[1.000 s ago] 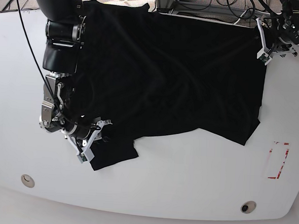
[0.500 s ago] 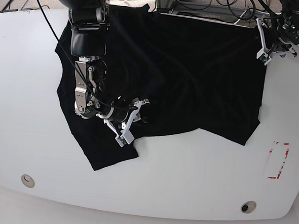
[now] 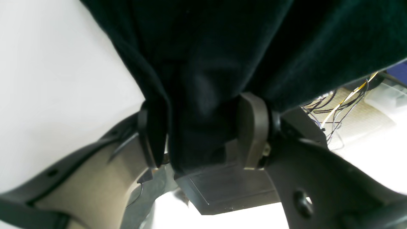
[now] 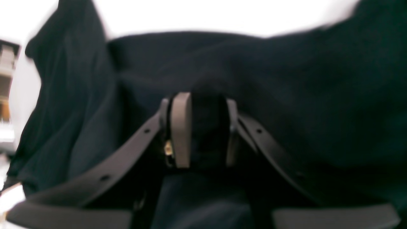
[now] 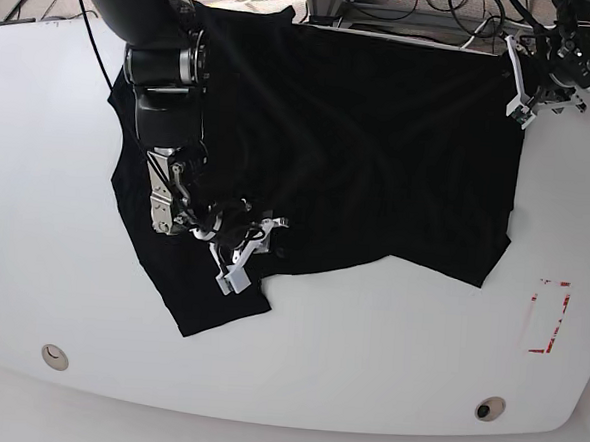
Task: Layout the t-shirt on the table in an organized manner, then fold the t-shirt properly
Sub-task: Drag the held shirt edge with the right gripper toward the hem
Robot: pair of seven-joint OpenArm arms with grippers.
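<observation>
- The base view alone gives the whole layout: the black t-shirt [image 5: 329, 153] lies spread over the far half of the white table [image 5: 387, 357], one tongue of cloth reaching toward the near edge on that view's left.
- The left wrist view shows what the base view cannot: a thick fold of the t-shirt [image 3: 203, 79] runs down between the pads of the left gripper [image 3: 203, 127], and the jaws are clamped on that bunch.
- The right wrist view, soft with blur, shows the right gripper [image 4: 203, 130] with dark cloth [image 4: 286, 95] beneath its two pads; the jaws stand narrowly apart and are over the fabric, not gripping it.
- In the base view the right gripper [image 5: 249, 243] sits low over the shirt's near hem, just above the tongue of cloth, its arm coming down from the far left corner.
- The left gripper [image 5: 528, 90] sits at the shirt's far corner on that view's right, close to the table's back edge, where cables [image 5: 428, 9] lie just beyond.
- Bare tabletop runs wide along the near side and both flanks.
- A red tape rectangle [image 5: 550, 317] lies near the right edge, well apart from the shirt; two small round holes [image 5: 54, 357] sit near the front corners.
</observation>
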